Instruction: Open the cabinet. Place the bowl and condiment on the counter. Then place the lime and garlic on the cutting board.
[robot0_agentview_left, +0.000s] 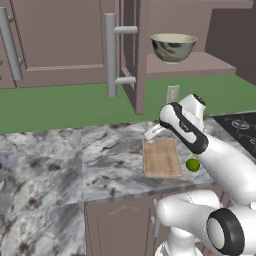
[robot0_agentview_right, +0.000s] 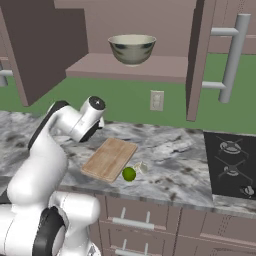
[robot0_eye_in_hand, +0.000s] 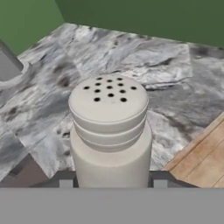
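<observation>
The cabinet (robot0_agentview_left: 65, 40) stands open, its door (robot0_agentview_right: 200, 60) swung out. The marbled bowl (robot0_agentview_left: 173, 47) (robot0_agentview_right: 132, 49) rests on the cabinet's shelf. My gripper (robot0_agentview_left: 152, 131) (robot0_eye_in_hand: 112, 183) is shut on the pale condiment shaker (robot0_eye_in_hand: 109, 131), just over the marble counter (robot0_agentview_left: 50, 165) (robot0_eye_in_hand: 131, 52) at the far end of the cutting board (robot0_agentview_left: 161, 156) (robot0_agentview_right: 110, 159) (robot0_eye_in_hand: 205, 157). The lime (robot0_agentview_left: 193, 164) (robot0_agentview_right: 129, 174) lies on the counter beside the board's near right corner. The whitish garlic (robot0_agentview_right: 141, 167) sits right next to it.
A black stove top (robot0_agentview_left: 240, 125) (robot0_agentview_right: 232, 160) lies at the right of the counter. A wall outlet (robot0_agentview_left: 172, 93) (robot0_agentview_right: 156, 100) sits on the green wall under the shelf. The open door (robot0_agentview_left: 131, 50) hangs left of the shelf above the gripper.
</observation>
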